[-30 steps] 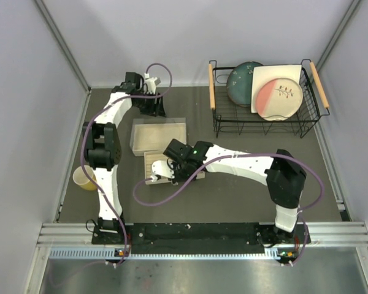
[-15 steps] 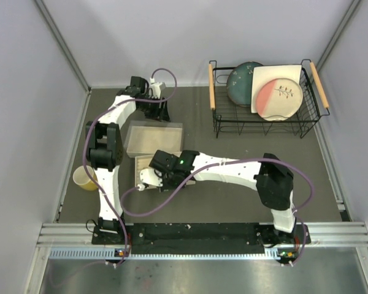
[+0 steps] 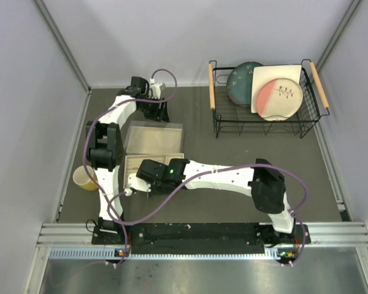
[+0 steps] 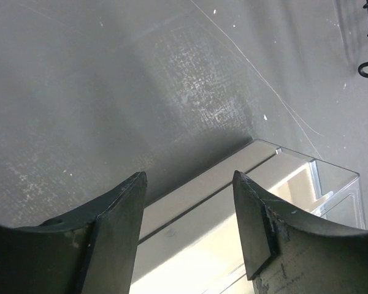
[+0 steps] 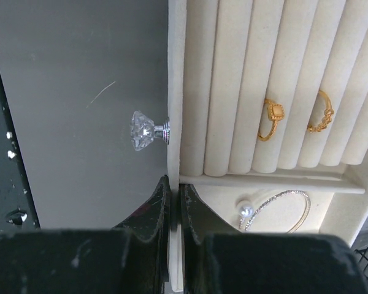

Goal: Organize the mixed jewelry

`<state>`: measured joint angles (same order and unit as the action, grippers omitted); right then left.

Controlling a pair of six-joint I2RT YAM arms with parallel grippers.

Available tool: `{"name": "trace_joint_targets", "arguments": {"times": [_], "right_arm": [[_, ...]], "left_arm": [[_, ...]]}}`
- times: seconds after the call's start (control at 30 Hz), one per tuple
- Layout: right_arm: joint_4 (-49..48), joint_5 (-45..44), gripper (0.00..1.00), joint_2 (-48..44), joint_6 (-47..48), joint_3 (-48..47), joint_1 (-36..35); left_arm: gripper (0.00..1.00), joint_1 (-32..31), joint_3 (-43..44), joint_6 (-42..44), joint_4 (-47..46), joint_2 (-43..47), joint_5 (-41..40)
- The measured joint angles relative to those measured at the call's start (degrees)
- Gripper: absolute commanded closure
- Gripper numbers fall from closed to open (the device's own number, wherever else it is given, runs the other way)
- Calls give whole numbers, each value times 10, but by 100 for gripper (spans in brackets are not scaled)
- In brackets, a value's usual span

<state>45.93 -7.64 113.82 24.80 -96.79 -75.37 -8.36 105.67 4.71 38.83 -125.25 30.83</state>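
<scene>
- Right end effector (image 5: 173, 184) is clamped tight on the front wall of the beige slotted tray (image 5: 175, 92), just at 6 o'clock of its crystal knob (image 5: 148, 130).
- Left end effector (image 4: 187, 184) is up at 12 o'clock on the counter (image 3: 245, 150), jaws spread, holding nothing, hanging over the far edge of the clear box (image 3: 154, 138).
- Around it: a yellow cup (image 3: 83, 178) at 9 o'clock of the tray, and a wire rack (image 3: 216, 122) with two plates (image 3: 279, 92) off at 2 o'clock, well apart.
- From the top camera the right arm lies across the tray, so you can't really see the jewelry from there.
- Compared with a second ago, the tray has slid toward 8 o'clock with the right arm swinging that way. It now pokes out at 7 o'clock of the clear box, which has also turned a bit.
- In the wrist camera, two gold rings (image 5: 271, 119) stand on edge in the grooves between the rolls, side by side. The rolls run roughly 12 to 6.
- A silver bracelet (image 5: 275, 211) lies flat in the open compartment at 6 o'clock of the rolls. Its long axis runs about 8 to 2, with a pearl at the 9 o'clock end.
</scene>
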Motion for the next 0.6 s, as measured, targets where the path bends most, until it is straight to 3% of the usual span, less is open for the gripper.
{"name": "trace_joint_targets", "arguments": {"times": [0.6], "right_arm": [[7,-5,100,59,-21,-49,0]], "left_arm": [[36,12,31,12,22,0,-26]]}}
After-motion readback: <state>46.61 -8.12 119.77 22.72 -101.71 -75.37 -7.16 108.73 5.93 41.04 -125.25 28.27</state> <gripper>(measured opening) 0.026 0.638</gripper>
